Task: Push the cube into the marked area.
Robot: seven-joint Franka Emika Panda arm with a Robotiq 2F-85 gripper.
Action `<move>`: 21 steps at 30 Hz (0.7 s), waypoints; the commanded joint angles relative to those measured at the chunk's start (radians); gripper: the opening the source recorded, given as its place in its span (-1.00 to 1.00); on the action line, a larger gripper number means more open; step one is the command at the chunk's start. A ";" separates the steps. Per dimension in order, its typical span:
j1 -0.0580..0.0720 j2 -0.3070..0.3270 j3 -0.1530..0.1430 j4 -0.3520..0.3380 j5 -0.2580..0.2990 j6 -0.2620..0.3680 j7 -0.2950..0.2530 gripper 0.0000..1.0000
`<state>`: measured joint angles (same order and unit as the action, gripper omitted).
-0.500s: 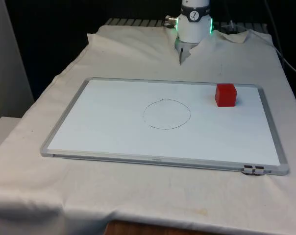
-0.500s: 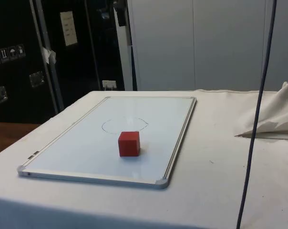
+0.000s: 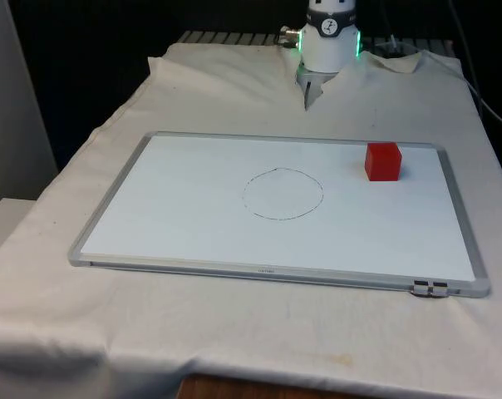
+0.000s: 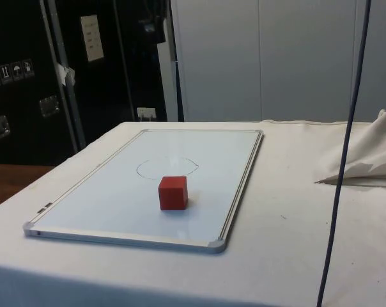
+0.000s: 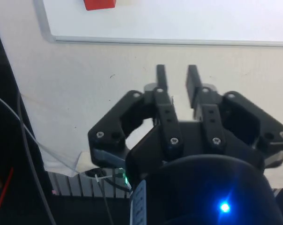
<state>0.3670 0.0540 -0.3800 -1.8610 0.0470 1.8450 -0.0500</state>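
Fingers point(image 5: 160, 76) of my gripper point(image 5: 176, 75) parted by narrow gap, holding nothing, above white cloth point(image 5: 85, 79) beyond whiteboard point(image 3: 193, 233) edge. Red cube point(image 3: 383, 161) on whiteboard, outside drawn circle point(image 3: 282, 194), toward front view's right.

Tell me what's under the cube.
The cube sits on the whiteboard, outside the drawn circle. Its base hides the patch beneath; the cloth underlies the board.

A red cube point(image 4: 173, 192) sits on the whiteboard point(image 4: 110, 203), just outside the drawn circle point(image 4: 167, 167).
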 commanded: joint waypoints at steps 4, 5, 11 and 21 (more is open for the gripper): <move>0.000 0.001 0.000 0.000 0.001 0.000 0.000 -0.81; 0.000 0.001 0.000 0.000 0.001 0.000 0.000 -0.91; 0.001 0.001 0.002 -0.003 0.000 0.005 0.002 -0.99; 0.004 -0.049 0.034 -0.054 -0.036 0.029 0.046 -0.99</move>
<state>0.3680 0.0250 -0.3500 -1.8940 0.0300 1.8510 -0.0210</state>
